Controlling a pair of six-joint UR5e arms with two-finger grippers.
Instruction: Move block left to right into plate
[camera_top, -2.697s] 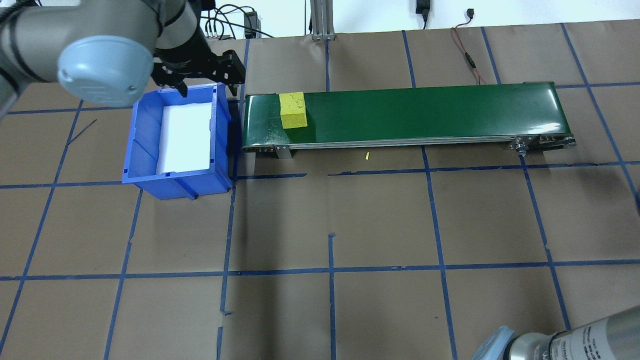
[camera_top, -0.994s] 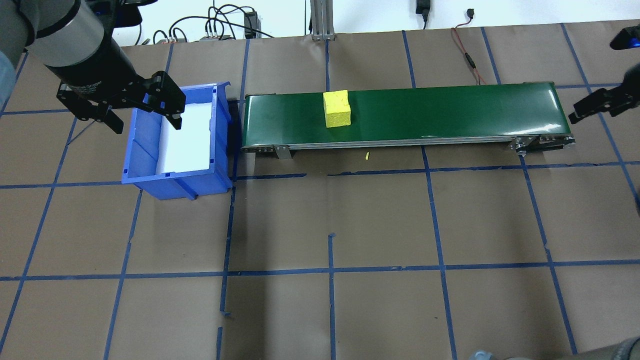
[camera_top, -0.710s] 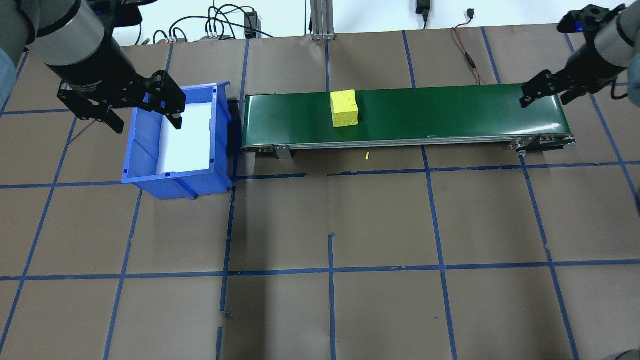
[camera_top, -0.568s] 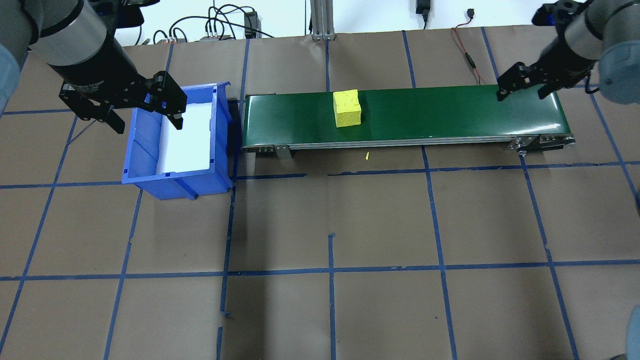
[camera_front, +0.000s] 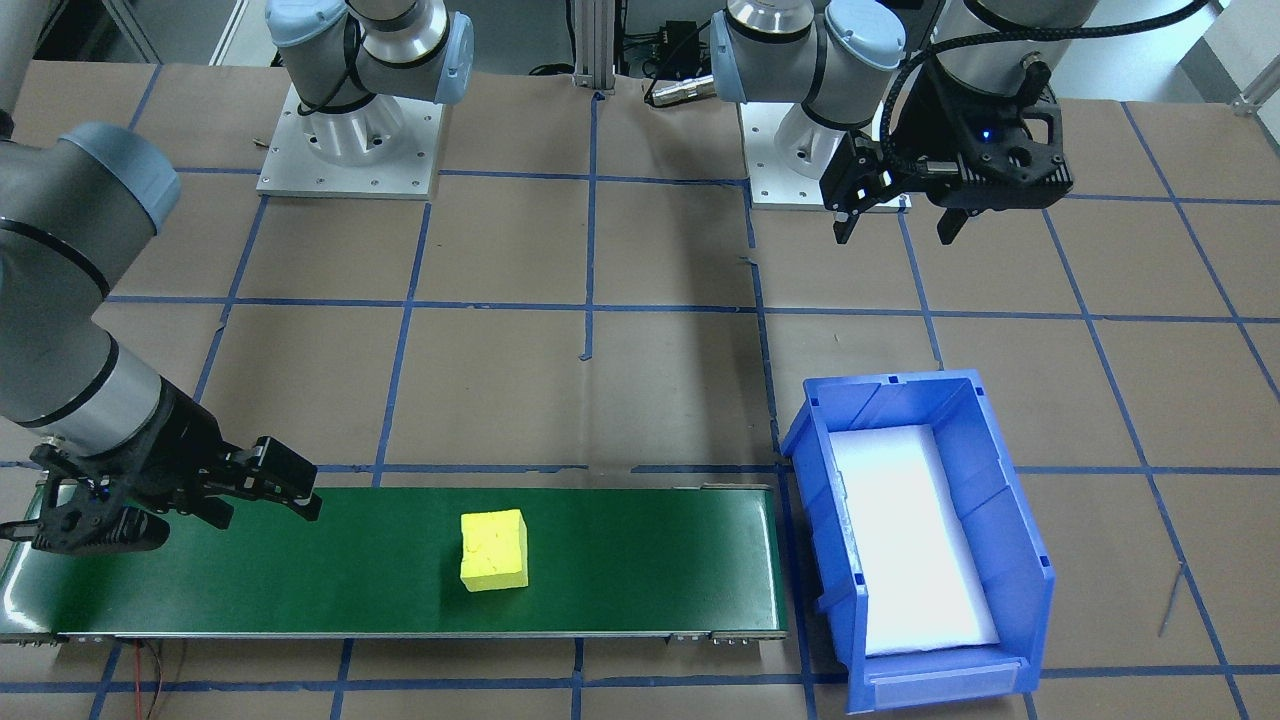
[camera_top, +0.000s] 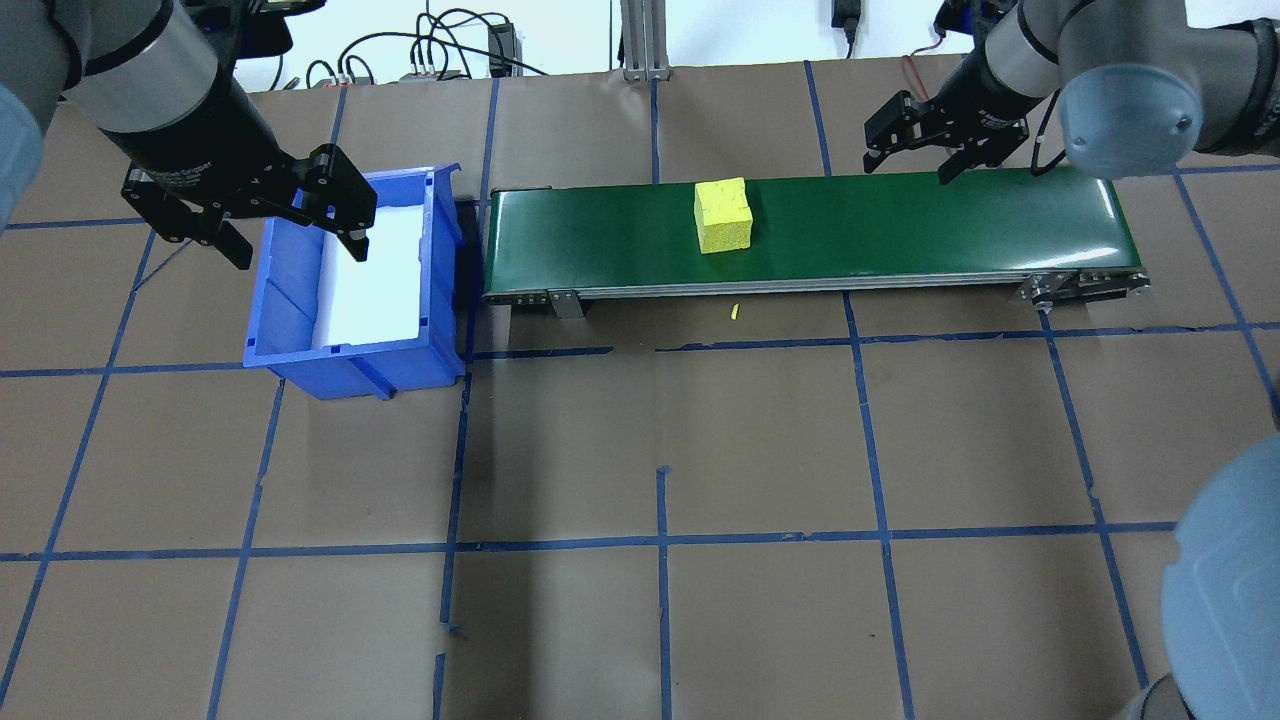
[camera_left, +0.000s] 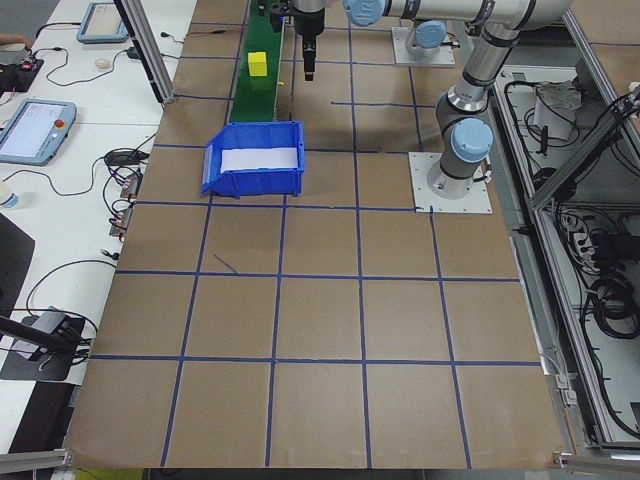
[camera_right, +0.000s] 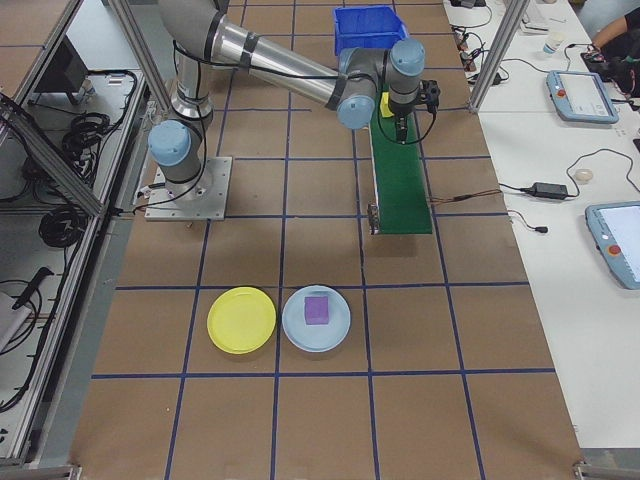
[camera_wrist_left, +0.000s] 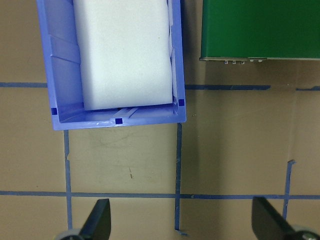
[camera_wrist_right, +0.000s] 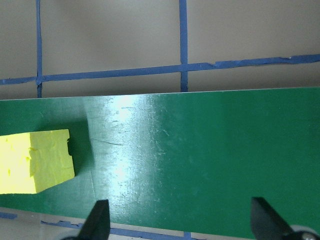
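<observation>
**A:** What did the table look like?

**B:** It was covered in brown paper (camera_top: 760, 440) marked into squares with blue tape. A long green conveyor belt (camera_top: 900, 225) lay across its far side, and I'll place everything from that belt.

**A:** Where was the block?

**B:** The yellow block (camera_top: 723, 215) sat on the belt, somewhat nearer the bin end than the middle, flat on the green surface and touched by nothing.

**A:** And the bin?

**B:** A blue bin (camera_top: 290, 300) stood just off the belt's left end, with a white foam pad (camera_top: 375, 275) lying in its bottom.

**A:** What about the arms?

**B:** The left gripper (camera_top: 262, 215) hung above the bare paper on the robot's side of the bin, its fingers spread wide with nothing between them. The right gripper (camera_top: 912, 150) hovered over the belt's far edge, toward the right end and well apart from the block. Its fingers were also spread, and it carried nothing. In the right wrist view the block showed at the left edge, with both fingertips low in the picture.

**A:** And the plate?

**B:** The yellow plate (camera_right: 241, 320) lay on the paper well past the belt's right end, on the robot's side. Just beside it was a pale blue plate (camera_right: 316, 330) holding a purple block (camera_right: 316, 308).
</observation>
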